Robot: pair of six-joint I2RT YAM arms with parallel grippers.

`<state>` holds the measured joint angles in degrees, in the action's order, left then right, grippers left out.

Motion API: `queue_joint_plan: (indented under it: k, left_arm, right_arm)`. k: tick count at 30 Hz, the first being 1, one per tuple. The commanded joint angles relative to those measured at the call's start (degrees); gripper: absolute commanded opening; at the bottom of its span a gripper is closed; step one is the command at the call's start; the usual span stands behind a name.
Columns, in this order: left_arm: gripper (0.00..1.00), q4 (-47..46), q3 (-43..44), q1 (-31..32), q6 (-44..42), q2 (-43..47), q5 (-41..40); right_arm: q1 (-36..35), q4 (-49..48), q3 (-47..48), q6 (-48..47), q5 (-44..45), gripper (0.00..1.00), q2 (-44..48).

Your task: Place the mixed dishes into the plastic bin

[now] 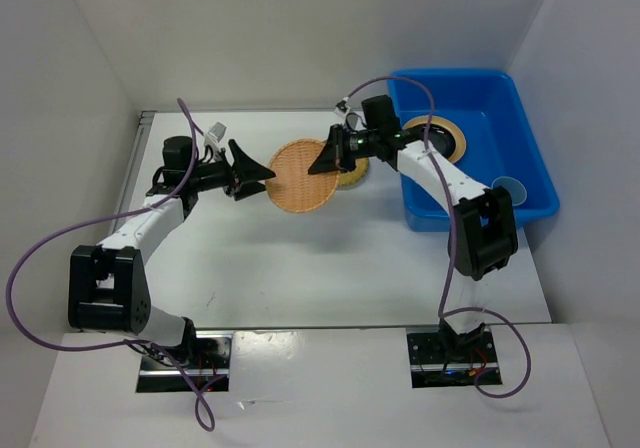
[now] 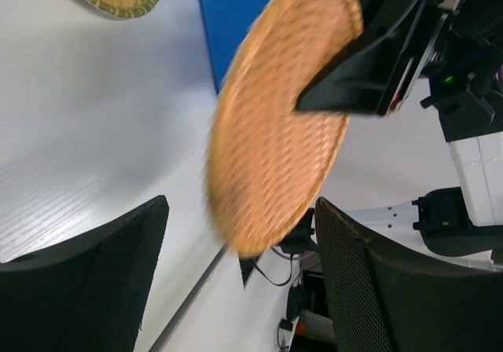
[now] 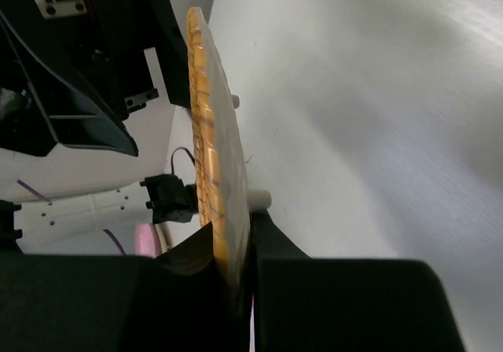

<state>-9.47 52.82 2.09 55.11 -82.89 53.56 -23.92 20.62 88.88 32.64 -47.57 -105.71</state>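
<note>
Up near the middle of the workspace, the left gripper (image 1: 258,173) hangs with its fingers spread wide and nothing in them. The orange woven plate (image 1: 300,180) stands on edge right in front of its open jaws, apparently lifted off the table (image 1: 300,268). On the side of the plate away from it, the right gripper (image 1: 322,158) is pressed onto the rim, pinching it between both fingers, so the right arm carries the load. My read is that this is the carry step for this plate. The next move calls for drawing it back along the right arm, keeping the upright disc above the wall of the plastic bin (image 1: 485,108) behind that gripper, then letting go inside. Just beside the right gripper a second woven plate (image 1: 352,176) lies on the table. Farther off, the bin holds a dark-centred plate (image 1: 452,140) and a blue cup (image 1: 511,187).
</note>
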Motion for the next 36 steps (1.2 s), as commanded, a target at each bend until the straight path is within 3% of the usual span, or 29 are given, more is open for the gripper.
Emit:
queue_joint_plan:
  k: [1,5,9,13,25,36]
  left_arm:
    - [0.82,-3.3,0.1,0.0,0.3,0.1,-1.5]
    - [0.83,-2.7,-1.0,0.0,0.3,0.6,-2.1]
    - [0.83,-2.2,-2.2,0.0,0.9,1.1,-2.7]
    - [0.83,-1.5,-2.2,0.0,0.3,1.7,-3.5]
    - [0.83,-0.5,1.7,0.5,-0.7,-5.9,-6.1]
    - [0.83,-12.0,8.5,6.0,7.7,-24.0,-12.7]
  right_arm:
    - [9.1,-0.7,1.8,-0.5,-2.3,0.0,7.3]
    - [21.8,-0.7,4.5,0.8,-2.2,0.0,8.7]
    - [35.7,-2.2,4.3,5.8,4.2,0.0,9.2]
    - [42.8,-8.7,0.2,12.6,6.3,0.0,8.4]
    - [42.6,-10.0,2.4,15.3,23.1,0.0,-2.8]
    - [38.5,-11.9,6.0,23.1,30.8,0.0,-13.6]
